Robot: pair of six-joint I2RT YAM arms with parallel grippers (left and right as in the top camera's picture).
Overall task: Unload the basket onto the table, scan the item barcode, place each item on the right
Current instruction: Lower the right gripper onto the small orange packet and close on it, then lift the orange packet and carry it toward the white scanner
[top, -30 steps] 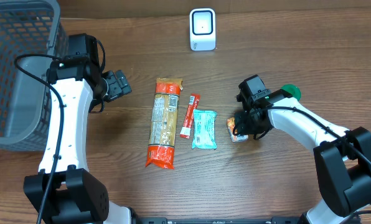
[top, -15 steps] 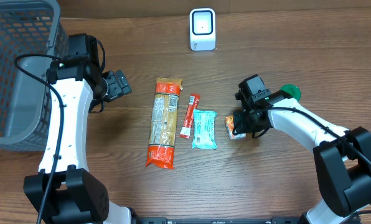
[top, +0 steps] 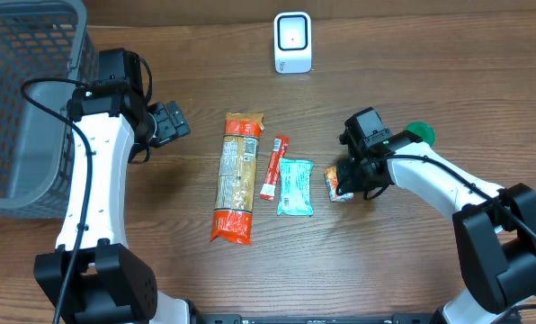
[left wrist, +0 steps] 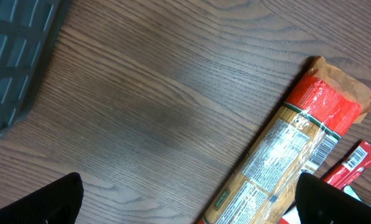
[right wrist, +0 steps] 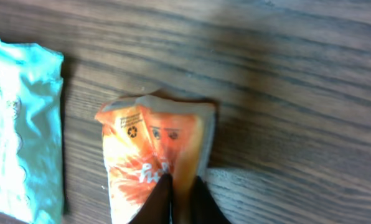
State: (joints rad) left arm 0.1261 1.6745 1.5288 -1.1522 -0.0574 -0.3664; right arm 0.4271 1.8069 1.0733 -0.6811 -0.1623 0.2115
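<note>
right gripper (right wrist: 179, 188) jaws pinched tight on orange packet (right wrist: 139, 146), on bench (top: 385, 270) right of centre, just beside teal packet (top: 295, 186) | left gripper (left wrist: 187, 190) jaws wide apart, empty, near pasta pack (left wrist: 285, 158) | white scanner (top: 292, 42) by far edge

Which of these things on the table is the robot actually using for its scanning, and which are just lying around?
In use: orange packet, right gripper pinching it, white scanner.
Lying about: pasta bag, red stick sachet, teal pouch, grey basket.
</note>
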